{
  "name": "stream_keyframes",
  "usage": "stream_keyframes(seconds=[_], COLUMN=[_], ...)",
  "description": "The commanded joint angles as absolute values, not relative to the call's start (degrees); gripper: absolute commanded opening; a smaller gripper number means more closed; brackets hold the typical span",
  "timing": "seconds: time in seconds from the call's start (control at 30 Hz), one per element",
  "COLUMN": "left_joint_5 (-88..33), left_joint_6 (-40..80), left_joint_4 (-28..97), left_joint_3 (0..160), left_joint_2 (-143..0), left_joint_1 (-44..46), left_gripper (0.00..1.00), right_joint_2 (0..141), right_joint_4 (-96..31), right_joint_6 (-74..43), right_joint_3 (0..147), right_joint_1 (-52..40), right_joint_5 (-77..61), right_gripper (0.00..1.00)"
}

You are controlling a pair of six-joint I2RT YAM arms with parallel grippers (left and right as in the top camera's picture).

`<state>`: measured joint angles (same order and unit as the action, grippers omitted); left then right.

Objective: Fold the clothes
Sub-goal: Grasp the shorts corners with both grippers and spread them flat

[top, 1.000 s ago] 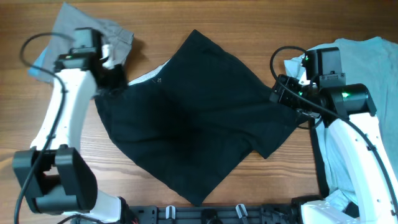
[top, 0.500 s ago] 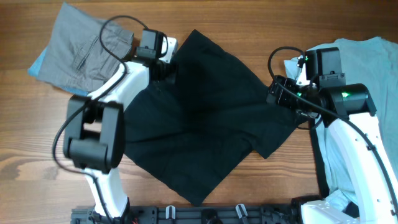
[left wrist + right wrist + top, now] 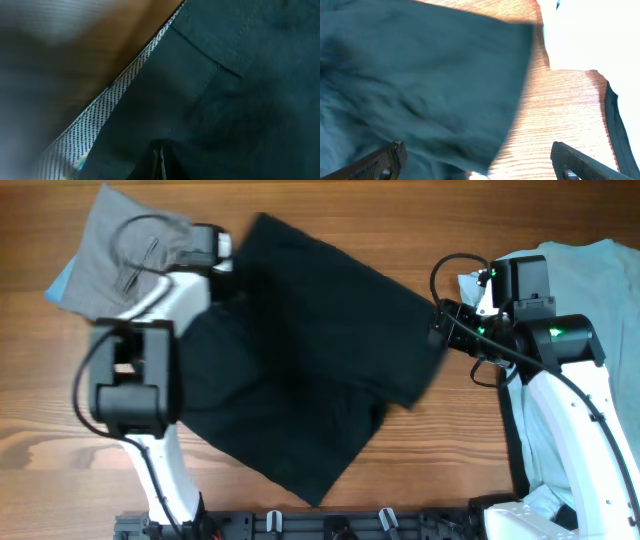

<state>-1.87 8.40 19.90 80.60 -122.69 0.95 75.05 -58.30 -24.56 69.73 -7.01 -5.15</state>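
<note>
Black garment (image 3: 300,370) lies rumpled on wooden table (image 3: 400,210).

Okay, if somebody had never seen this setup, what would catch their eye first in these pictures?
The black shorts spread across the middle of the wooden table stand out first. The left gripper sits at their upper left edge and the right gripper at their right edge. A grey garment lies at the top left, and a pale blue garment lies on the right.
</note>
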Motion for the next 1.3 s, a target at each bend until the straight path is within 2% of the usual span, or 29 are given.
stream_keyframes(seconds=[0.0,0.2,0.33,0.43,0.6,0.8,0.97,1.03,1.1,1.13,1.17,1.2,1.23,1.27], left_joint_5=[-4.34,-9.87,-11.55,-11.55,-11.53,-9.15,-2.76,-0.01,2.42,3.05,3.49,3.46,3.51,3.51], left_joint_6=[12.27,11.51,9.21,9.23,9.23,9.21,9.23,9.23,9.23,9.26,9.26,9.26,9.28,9.28], left_joint_4=[21.39,21.41,22.72,24.97,31.38,42.26,55.24,59.99,64.23,65.65,68.38,69.28,69.91,70.28], left_joint_3=[77.73,77.76,77.76,77.76,77.76,77.76,77.76,77.76,77.76,77.73,77.73,77.73,77.73,77.73], left_joint_2=[-126.10,-120.38,-114.32,-108.07,-96.62,-83.20,-75.61,-74.48,-74.28,-74.32,-74.74,-74.87,-75.02,-75.05], left_joint_1=[-9.17,-10.26,-8.38,-7.09,-5.63,-5.56,-5.58,-5.58,-5.65,-5.69,-6.00,-6.26,-6.44,-6.66], left_gripper=[0.04,0.05,0.19,0.27,0.43,0.59,0.63,0.64,0.64,0.64,0.64,0.63,0.63,0.62], right_joint_2=[77.06,82.46,87.66,93.27,101.62,108.51,110.21,110.48,110.48,110.48,110.48,110.48,110.48,110.48], right_joint_4=[-58.19,-57.93,-57.71,-58.15,-58.22,-53.60,-51.62,-51.94,-52.93,-53.41,-54.48,-54.65,-54.59,-54.50], right_joint_6=[-24.27,-25.12,-20.82,-17.50,-9.80,-8.27,-13.43,-12.36,-10.63,-10.48,-10.50,-10.55,-10.70,-10.68], right_joint_3=[68.27,67.05,67.05,67.02,66.98,66.98,66.98,66.98,66.96,66.96,66.94,66.94,66.94,66.94], right_joint_1=[-6.83,-6.90,-6.90,-6.94,-9.23,-16.32,-18.33,-18.33,-18.37,-18.37,-18.35,-18.26,-18.09,-17.74], right_joint_5=[-5.50,-6.07,-11.88,-16.95,-25.34,-25.10,-17.63,-17.61,-17.45,-17.23,-14.59,-12.36,-10.20,-8.69], right_gripper=[0.98,0.98,0.97,0.90,0.92,0.99,0.99,0.91,0.65,0.58,0.25,0.13,0.07,0.04])
